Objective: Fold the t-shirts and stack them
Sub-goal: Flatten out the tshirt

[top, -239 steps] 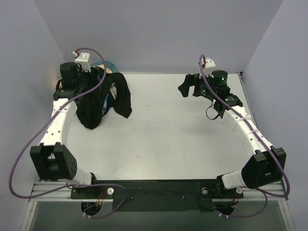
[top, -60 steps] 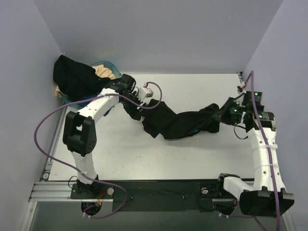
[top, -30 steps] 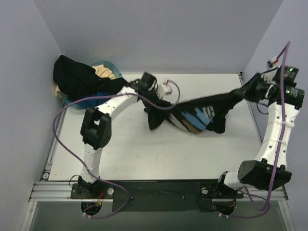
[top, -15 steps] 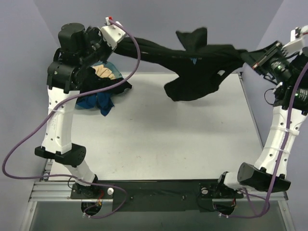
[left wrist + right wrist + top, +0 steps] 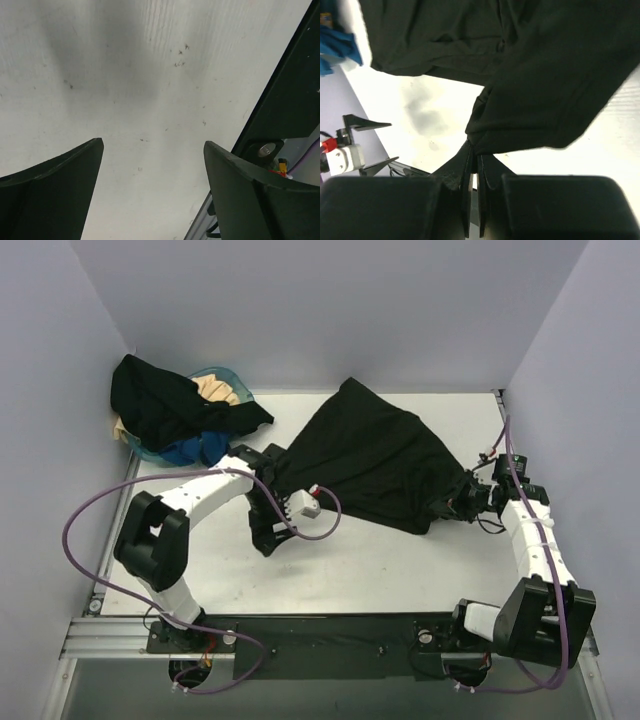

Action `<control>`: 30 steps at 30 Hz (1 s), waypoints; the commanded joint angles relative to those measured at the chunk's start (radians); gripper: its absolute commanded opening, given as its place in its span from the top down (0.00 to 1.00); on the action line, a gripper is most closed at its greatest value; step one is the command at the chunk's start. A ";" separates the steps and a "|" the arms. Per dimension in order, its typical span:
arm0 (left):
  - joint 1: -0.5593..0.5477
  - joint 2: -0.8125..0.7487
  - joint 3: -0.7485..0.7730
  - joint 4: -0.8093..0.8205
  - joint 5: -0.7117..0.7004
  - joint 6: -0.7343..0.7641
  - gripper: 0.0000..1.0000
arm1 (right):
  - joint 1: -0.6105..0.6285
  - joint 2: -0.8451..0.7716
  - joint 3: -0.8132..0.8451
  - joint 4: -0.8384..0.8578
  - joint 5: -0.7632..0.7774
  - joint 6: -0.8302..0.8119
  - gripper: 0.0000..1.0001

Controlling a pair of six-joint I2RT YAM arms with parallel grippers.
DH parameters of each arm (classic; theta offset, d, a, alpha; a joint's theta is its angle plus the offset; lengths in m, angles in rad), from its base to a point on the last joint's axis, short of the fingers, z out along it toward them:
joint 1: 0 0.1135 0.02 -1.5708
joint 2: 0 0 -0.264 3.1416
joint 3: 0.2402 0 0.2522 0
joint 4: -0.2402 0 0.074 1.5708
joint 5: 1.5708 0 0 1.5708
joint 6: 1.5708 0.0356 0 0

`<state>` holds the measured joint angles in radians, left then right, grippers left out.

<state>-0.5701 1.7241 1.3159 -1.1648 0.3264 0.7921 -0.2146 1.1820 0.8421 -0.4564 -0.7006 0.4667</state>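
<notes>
A black t-shirt (image 5: 370,452) lies spread across the middle of the table, its wide hem toward the front right. My right gripper (image 5: 461,502) is shut on its front right corner; in the right wrist view the gripper (image 5: 476,151) pinches a fold of the black t-shirt (image 5: 545,85) at the fingertips. My left gripper (image 5: 268,538) stands open just off the shirt's left edge, pointing down. In the left wrist view the gripper (image 5: 152,145) has only bare table between its fingers. More t-shirts, black (image 5: 160,403), cream (image 5: 214,389) and blue (image 5: 194,450), are heaped at the back left.
The heap sits in and spills over a teal basket (image 5: 238,377) in the back left corner. Walls close in the table on the left, back and right. The black front rail (image 5: 295,95) of the table shows beside my left gripper.
Both arms came down from high above the table and the black t-shirt now lies on it with one corner held up. My left gripper has let go of it and opened; the right still holds its corner.
</notes>
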 commanded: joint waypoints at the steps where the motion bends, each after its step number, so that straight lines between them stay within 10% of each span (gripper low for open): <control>1: 0.042 -0.130 -0.050 0.095 -0.057 -0.002 0.08 | -0.002 0.028 0.008 0.010 0.056 -0.069 1.00; 6: 0.131 -0.124 -0.080 0.324 -0.179 -0.062 0.36 | -0.020 0.067 0.061 -0.010 0.102 -0.085 1.00; 17: 0.240 0.150 0.181 0.425 -0.018 -0.194 0.31 | -0.085 0.065 0.103 -0.073 0.127 -0.108 1.00; 27: 0.213 0.186 0.034 0.537 0.028 0.180 0.28 | -0.152 -0.021 -0.018 -0.214 0.295 -0.065 1.00; 30: 0.200 0.218 0.006 0.577 -0.042 0.200 0.42 | -0.184 -0.061 -0.102 -0.212 0.380 -0.033 0.95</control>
<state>-0.3592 1.9053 1.3468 -0.6758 0.3393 0.9035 -0.3645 1.1873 0.8242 -0.5892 -0.4549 0.3904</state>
